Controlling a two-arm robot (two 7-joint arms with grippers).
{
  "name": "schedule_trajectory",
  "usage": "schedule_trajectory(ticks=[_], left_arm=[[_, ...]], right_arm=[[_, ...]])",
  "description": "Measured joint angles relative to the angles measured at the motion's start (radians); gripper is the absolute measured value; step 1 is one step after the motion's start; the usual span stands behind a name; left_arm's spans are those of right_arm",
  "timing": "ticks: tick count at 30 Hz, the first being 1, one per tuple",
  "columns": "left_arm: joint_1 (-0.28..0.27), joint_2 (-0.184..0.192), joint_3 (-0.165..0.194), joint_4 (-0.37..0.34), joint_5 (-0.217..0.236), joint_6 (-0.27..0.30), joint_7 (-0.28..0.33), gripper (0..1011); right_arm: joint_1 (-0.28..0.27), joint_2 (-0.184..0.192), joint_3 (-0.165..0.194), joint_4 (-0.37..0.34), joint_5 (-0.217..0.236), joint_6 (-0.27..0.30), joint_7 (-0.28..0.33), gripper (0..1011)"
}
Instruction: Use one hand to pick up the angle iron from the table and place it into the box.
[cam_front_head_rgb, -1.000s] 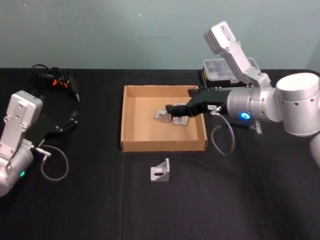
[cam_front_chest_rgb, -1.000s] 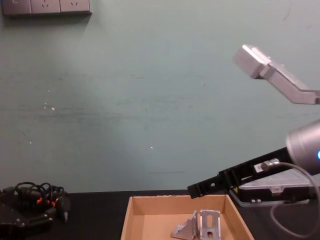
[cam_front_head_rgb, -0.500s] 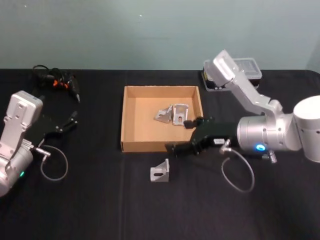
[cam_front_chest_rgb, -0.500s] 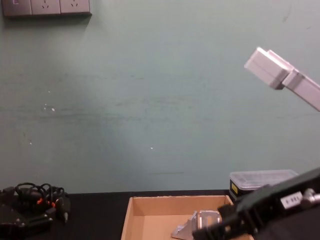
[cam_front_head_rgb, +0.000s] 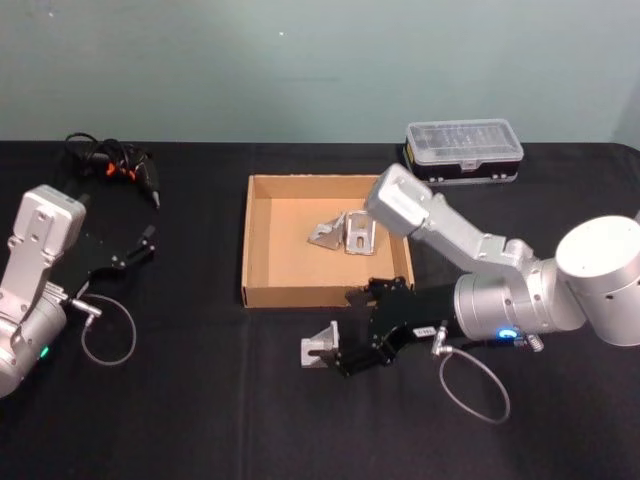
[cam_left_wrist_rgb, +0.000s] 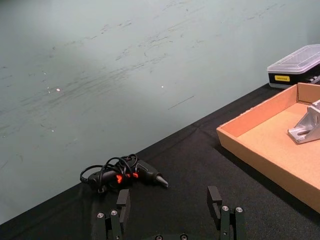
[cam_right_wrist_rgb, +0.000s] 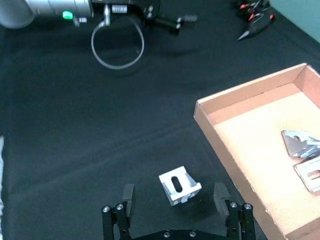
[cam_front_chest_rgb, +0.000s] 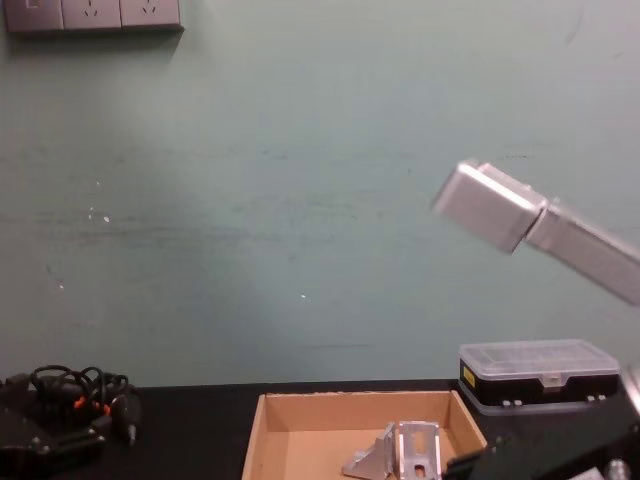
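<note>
On the table (cam_front_head_rgb: 200, 400): slotted silver angle iron (cam_front_head_rgb: 320, 345) ahead of and below the open jaws of the right gripper (cam_right_wrist_rgb: 174, 194); left gripper (cam_left_wrist_rgb: 169, 197) parked, jaws open; yellow label (cam_left_wrist_rgb: 282, 78) on the case (cam_left_wrist_rgb: 300, 62) unreadable.

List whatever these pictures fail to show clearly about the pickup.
- Head view: the right gripper is black against the black table, so contact with the loose angle iron is unreadable.
- Chest view: the bottom edge cuts off the box front.
- Right wrist view: the picture edge crops the angle irons in the box.
- Head view: the black case contents are too small through the lid.
</note>
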Motion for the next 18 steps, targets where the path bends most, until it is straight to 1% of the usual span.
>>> schedule_trajectory(ticks=[1,3,7,18], left_arm=[[0.000,0.000,0.000,0.000,0.000,0.000,0.000,1011],[0.000,0.000,0.000,0.000,0.000,0.000,0.000,1011],[0.000,0.000,0.000,0.000,0.000,0.000,0.000,1011],[0.000,0.000,0.000,0.000,0.000,0.000,0.000,1011]], right_arm=[[0.010,0.002,-0.018,0.005,-0.011,-0.002,0.001,1004],[0.022,0.002,-0.039,0.015,-0.026,-0.006,0.001,1004],[0.039,-0.001,-0.064,0.038,-0.035,-0.012,0.001,1004],[0.078,-0.024,-0.108,0.097,-0.026,-0.030,0.025,1004]])
